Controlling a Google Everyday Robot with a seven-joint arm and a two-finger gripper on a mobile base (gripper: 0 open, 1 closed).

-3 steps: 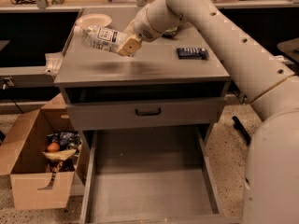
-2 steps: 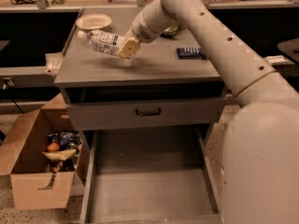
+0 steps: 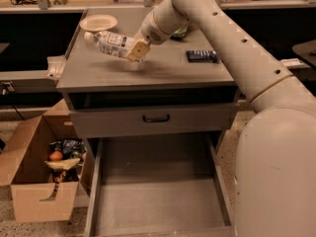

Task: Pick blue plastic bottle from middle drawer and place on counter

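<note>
My gripper is over the left middle of the counter, opening to release the blue plastic bottle. The bottle is tilted, nearly on its side, its white cap pointing up and left toward a bowl, the bottle just above the counter top. The middle drawer is pulled out wide at the bottom of the view and its grey floor is bare. My arm reaches in from the right and crosses the counter's back half.
A round cream bowl sits at the counter's back left corner. A dark blue flat packet lies on the counter's right side. An upper drawer with a dark handle is partly open. An open cardboard box with items stands on the floor at left.
The gripper and bottle have shifted slightly toward the counter's middle and lowered a little; the arm has swung, the gripper is now opening to release the bottle.
</note>
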